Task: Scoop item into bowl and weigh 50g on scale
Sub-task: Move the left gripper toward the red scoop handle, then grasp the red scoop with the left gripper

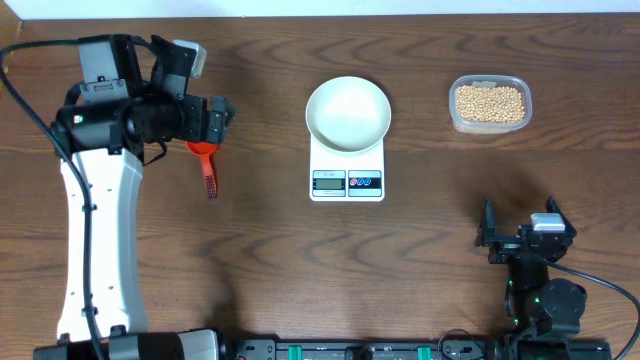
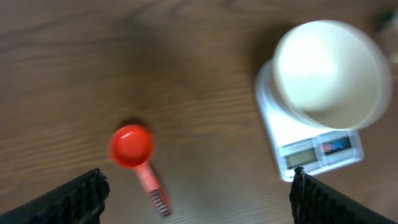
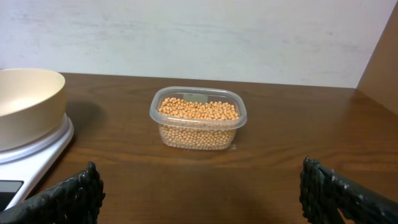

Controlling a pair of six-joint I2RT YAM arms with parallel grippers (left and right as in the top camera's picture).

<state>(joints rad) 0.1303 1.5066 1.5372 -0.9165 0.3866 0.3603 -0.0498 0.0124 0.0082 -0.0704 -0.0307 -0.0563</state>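
Observation:
The white bowl point(image 1: 348, 113) stands empty on the white scale point(image 1: 347, 182) at the table's middle; both also show in the left wrist view, bowl point(image 2: 329, 71) on scale point(image 2: 317, 149). Tan-yellow beans point(image 1: 489, 103) fill a clear plastic container point(image 1: 455, 118) at the back right, seen too in the right wrist view point(image 3: 198, 109). A red scoop point(image 1: 207, 165) lies on the table left of the scale; it shows in the left wrist view point(image 2: 132, 147). My left gripper point(image 1: 222, 117) hangs open and empty above the scoop. My right gripper point(image 1: 520, 235) is open and empty at the front right.
The wood table point(image 1: 260, 250) runs to a white wall at the back point(image 3: 199, 31). A wooden panel point(image 3: 382, 56) stands at the right. The left arm's white forearm point(image 1: 95, 240) occupies the left side.

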